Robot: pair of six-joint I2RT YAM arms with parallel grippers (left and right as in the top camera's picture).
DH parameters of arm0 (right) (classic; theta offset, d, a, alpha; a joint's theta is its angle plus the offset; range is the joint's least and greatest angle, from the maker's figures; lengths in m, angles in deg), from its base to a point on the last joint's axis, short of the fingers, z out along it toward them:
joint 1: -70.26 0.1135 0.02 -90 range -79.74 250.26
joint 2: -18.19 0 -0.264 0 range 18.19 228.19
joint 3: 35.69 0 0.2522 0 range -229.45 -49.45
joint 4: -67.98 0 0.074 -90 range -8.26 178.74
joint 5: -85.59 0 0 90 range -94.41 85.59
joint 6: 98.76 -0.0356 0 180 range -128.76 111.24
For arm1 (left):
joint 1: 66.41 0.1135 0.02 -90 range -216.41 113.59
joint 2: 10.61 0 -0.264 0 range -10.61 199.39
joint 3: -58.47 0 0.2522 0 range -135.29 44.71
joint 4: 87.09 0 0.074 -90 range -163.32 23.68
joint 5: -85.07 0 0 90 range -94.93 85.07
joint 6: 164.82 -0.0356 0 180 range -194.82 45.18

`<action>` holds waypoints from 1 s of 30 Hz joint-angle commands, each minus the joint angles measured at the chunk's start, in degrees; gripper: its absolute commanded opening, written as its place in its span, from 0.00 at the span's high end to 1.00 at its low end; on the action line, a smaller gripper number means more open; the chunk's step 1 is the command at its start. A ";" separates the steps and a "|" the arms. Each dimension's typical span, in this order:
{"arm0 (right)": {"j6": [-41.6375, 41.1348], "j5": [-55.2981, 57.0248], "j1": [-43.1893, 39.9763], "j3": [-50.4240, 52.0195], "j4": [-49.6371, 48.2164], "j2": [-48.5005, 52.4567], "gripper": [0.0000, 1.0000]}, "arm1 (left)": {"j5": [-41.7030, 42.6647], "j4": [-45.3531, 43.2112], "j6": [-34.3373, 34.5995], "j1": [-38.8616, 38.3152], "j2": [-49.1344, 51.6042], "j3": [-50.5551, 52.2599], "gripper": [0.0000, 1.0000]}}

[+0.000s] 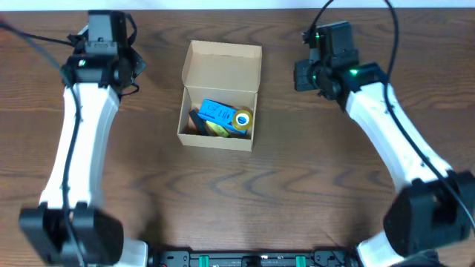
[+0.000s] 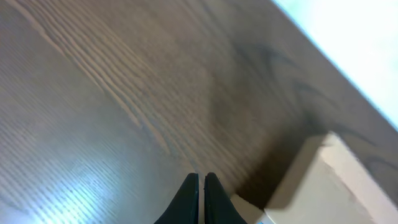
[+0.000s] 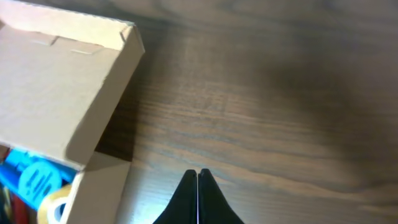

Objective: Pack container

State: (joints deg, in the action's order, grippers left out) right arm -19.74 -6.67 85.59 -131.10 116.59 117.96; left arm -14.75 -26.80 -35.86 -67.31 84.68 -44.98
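Note:
The tan cardboard container [image 1: 194, 132] stands open at the table's middle back, its flap lid [image 1: 223, 68] raised at the far side. Inside lie a blue packet [image 1: 217, 111], a yellow tape roll [image 1: 243, 119] and other small items. My left gripper [image 2: 200, 178] is shut and empty, over bare wood left of the container, whose corner shows in the left wrist view [image 2: 336, 180]. My right gripper [image 3: 198, 173] is shut and empty, over the wood right of the container; the lid [image 3: 56, 87] and blue packet [image 3: 31, 177] show in the right wrist view.
The dark wooden table [image 1: 297, 185] spreads around the container. Its far edge meets a white surface [image 2: 354, 37] behind the left arm. Black cables run from both arms at the back.

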 commanded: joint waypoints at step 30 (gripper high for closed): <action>-16.46 -23.12 -1.81 -1.44 -18.34 21.42 0.99 | 43.04 -22.18 -6.45 4.85 28.85 -0.13 0.94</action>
State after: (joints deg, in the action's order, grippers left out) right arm -34.65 -28.50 84.34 -131.18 98.87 137.74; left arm 24.72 -47.96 -41.85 -62.48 111.56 -44.98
